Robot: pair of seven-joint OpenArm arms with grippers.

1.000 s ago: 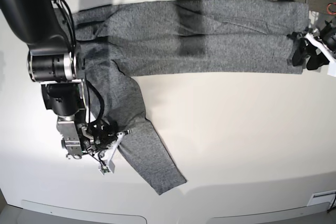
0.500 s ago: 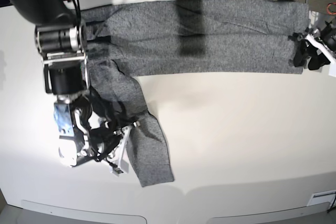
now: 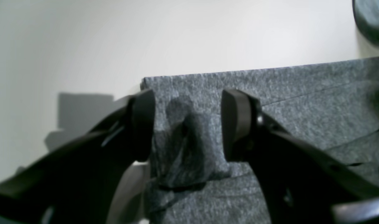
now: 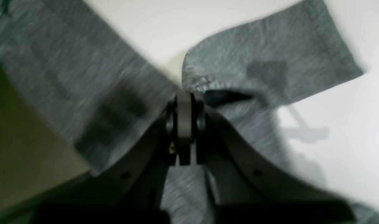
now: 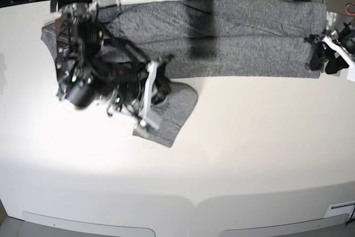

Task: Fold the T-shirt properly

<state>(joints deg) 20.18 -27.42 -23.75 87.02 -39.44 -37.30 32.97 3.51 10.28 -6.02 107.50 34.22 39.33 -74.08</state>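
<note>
t-shirt [image 5: 249, 37] partly folded, one end lifted off table [image 5: 249, 154]; right gripper [image 4: 184, 105] pinched tight on its sleeve, left gripper [image 3: 186, 124] spread wide above its corner.

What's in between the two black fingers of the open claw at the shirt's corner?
Nothing sits between the left gripper fingers, which stand apart above the grey T-shirt. The left wrist view shows this.
</note>
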